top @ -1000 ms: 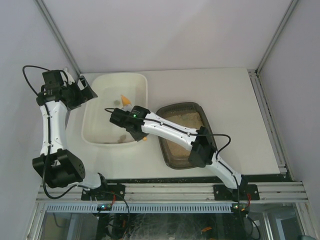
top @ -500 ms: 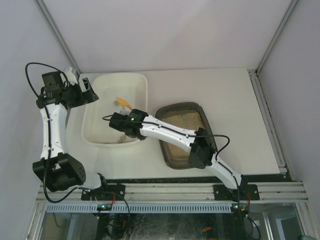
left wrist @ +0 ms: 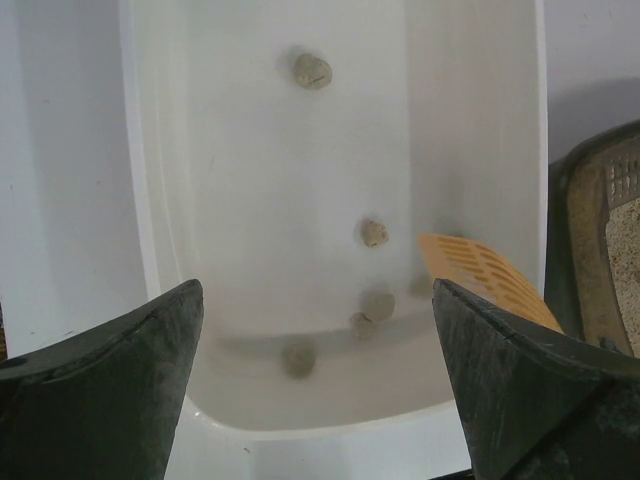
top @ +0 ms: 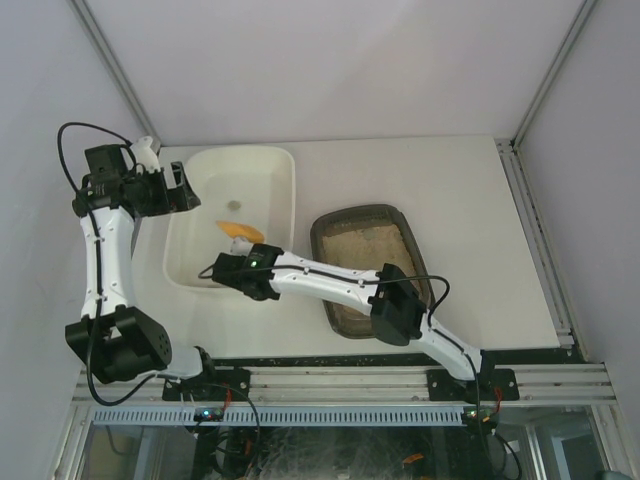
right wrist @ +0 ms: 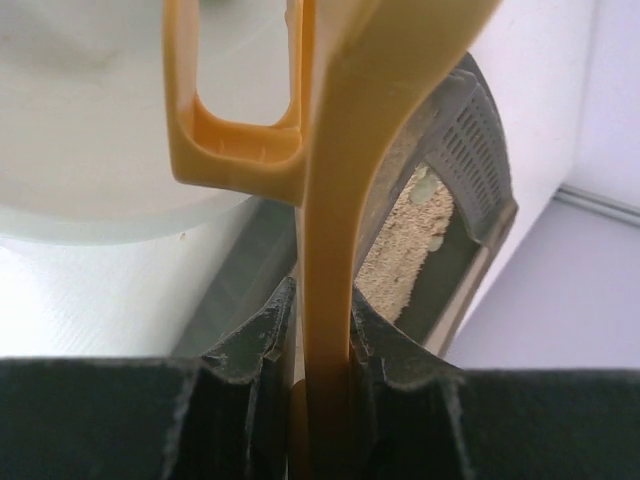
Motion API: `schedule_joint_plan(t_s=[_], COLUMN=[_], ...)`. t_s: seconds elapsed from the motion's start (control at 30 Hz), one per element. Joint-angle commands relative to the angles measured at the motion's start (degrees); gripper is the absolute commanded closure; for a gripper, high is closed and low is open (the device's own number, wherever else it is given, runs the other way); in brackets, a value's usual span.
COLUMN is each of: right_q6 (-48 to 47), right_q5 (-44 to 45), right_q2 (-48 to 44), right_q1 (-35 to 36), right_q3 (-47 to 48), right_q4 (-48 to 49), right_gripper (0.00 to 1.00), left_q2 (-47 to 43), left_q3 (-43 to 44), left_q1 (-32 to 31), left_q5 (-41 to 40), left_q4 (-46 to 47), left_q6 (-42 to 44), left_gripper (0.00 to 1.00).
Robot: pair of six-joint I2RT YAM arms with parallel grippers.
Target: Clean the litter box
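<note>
right claw (right wrist: 322, 335): pinched tight on my yellow scoop (right wrist: 335, 180), its slotted end over the white tub (top: 230, 153), near right corner
left claw (left wrist: 318, 300): spread wide, holding nothing, up at the tub's far left edge
litter box (top: 330, 228): on the table (top: 460, 200), just right of the tub, sandy litter inside
clumps (left wrist: 312, 70): a few on the tub floor

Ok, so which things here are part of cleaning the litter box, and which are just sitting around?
Part of the job:
litter box
yellow scoop, clamped in the right gripper
white tub, holding clumps

Just there:
left gripper, open and empty
table
metal rail at the near edge
</note>
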Motion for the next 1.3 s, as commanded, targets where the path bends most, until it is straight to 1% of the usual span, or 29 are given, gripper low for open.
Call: schedule_joint_plan(t_s=[0.0, 0.07, 0.13, 0.2, 0.27, 0.3, 0.4, 0.5, 0.57, 0.63, 0.7, 0.73, 0.83, 0.93, 1.03, 1.13, 1.27], right_q6=[-4.6, -4.6, -3.7, -1.2, 3.1, 5.6, 13.1, 22.8, 31.1, 38.7, 44.7, 47.5, 54.5, 59.4, 63.6, 66.9, 68.8], right_q5=[9.3, 10.7, 9.9, 5.2, -2.2, -7.1, -21.1, -32.7, -40.5, -46.1, -47.1, -46.8, -45.6, -44.4, -43.5, -42.7, -40.4], right_q2=[-1.2, -1.5, -3.2, -6.3, -11.8, -15.9, -31.3, -46.9, -55.4, -62.9, -70.6, -73.4, -79.9, -84.3, -87.2, -89.2, -92.0], right_q1=[1.1, 1.2, 1.2, 0.7, -0.6, -1.5, -4.0, -6.9, -10.5, -14.4, -15.1, -14.9, -13.6, -11.1, -8.5, -7.0, -6.1], right_q3=[-1.8, -1.7, -1.7, -1.7, -2.8, -5.3, -19.2, -36.1, -45.7, -54.6, -60.7, -63.7, -69.4, -74.1, -79.3, -83.9, -86.5], right_q4=[4.1, 4.6, 5.6, 7.1, 8.4, 10.0, 17.7, 24.6, 25.6, 25.2, 24.0, 23.1, 22.3, 23.9, 27.2, 29.9, 31.2], right_gripper=[1.0, 1.0, 1.0, 1.0, 1.0, 1.0, 1.0, 1.0, 1.0, 1.0, 1.0, 1.0, 1.0, 1.0, 1.0, 1.0, 1.0], left_q2=[0.0, 0.2, 0.3, 0.4, 0.2, 0.3, 1.9, 5.7, 9.6, 15.0, 21.7, 25.7, 36.8, 44.3, 47.5, 47.5, 48.3], left_q3=[3.1, 3.0, 3.2, 3.5, 4.0, 4.4, 7.8, 12.3, 15.9, 20.9, 26.9, 32.0, 43.8, 50.5, 50.4, 45.5, 39.9], left_q1=[0.4, 0.4, 0.4, 0.4, 0.4, 0.2, -2.4, -10.6, -17.1, -23.1, -28.3, -30.3, -35.3, -39.4, -44.0, -48.6, -51.5], left_q5=[1.5, 1.7, 2.4, 4.6, 7.7, 9.0, 9.4, 7.1, 5.2, 3.9, 3.9, 4.2, 5.0, 5.0, 1.8, -2.0, -6.2], left_q4=[-0.4, -0.7, -1.2, -2.4, -3.2, -3.4, -3.4, -2.4, -2.3, -3.0, -5.1, -6.8, -11.1, -13.2, -14.5, -13.8, -12.0], left_q6=[2.5, 2.6, 2.9, 4.5, 6.4, 6.9, 6.4, 5.8, 6.5, 7.0, 7.2, 7.3, 7.2, 9.5, 14.2, 18.3, 21.4], left_gripper=[0.0, 0.0, 0.0, 0.0, 0.0, 0.0, 0.0, 0.0, 0.0, 0.0, 0.0, 0.0, 0.0, 0.0, 0.0, 0.0, 0.0])
